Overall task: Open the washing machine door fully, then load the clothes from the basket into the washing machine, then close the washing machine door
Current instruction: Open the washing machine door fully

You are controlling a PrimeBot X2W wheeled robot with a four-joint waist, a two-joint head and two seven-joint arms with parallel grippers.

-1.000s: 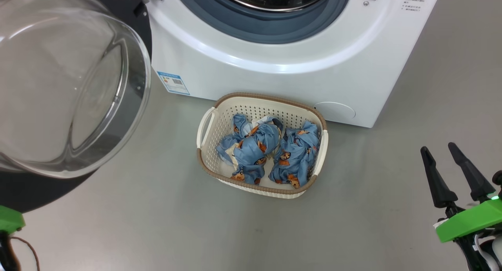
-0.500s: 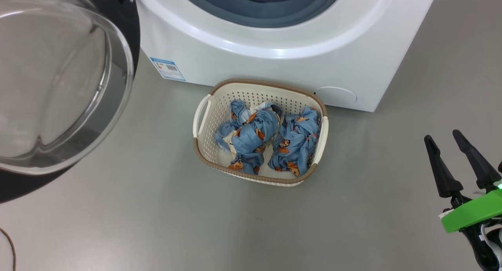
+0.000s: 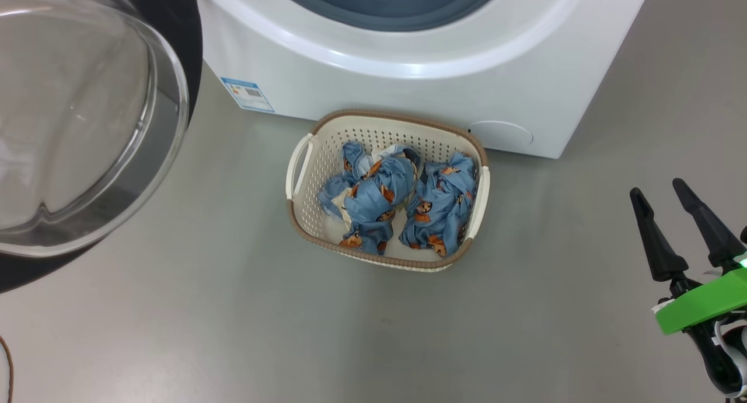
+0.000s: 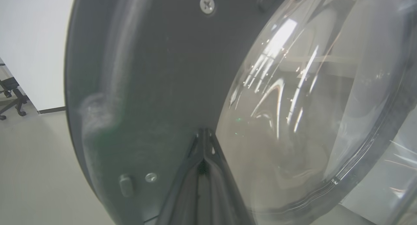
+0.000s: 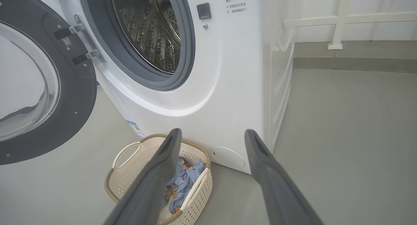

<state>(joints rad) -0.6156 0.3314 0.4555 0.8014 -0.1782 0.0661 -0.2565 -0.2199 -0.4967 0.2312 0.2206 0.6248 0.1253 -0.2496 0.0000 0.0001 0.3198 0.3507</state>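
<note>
The washing machine [image 3: 408,88] stands at the top of the head view. Its door [image 3: 87,117] hangs swung open to the left, glass bulge towards me. The basket [image 3: 379,137] sits on the floor against the machine's front and holds two bundles of blue printed clothes [image 3: 373,199]. My right gripper [image 3: 656,187] is open and empty at the lower right, well apart from the basket. In the right wrist view it [image 5: 212,133] points over the basket [image 5: 130,182] at the machine, whose steel drum [image 5: 150,29] is in sight. My left gripper [image 4: 203,131] is shut, its tip at the door's [image 4: 146,72] dark inner rim.
Grey floor surrounds the basket. A blue label sticker [image 3: 246,94] and a round service cover [image 3: 501,133] mark the machine's lower front. A brown cord [image 3: 7,362] lies at the lower left. An office chair [image 4: 11,94] and a white railing [image 5: 338,23] stand farther off.
The head camera has tilted down, so the machine, the basket and the door sit higher in the picture. The green part at the lower left has left the picture. Nothing was grasped or released.
</note>
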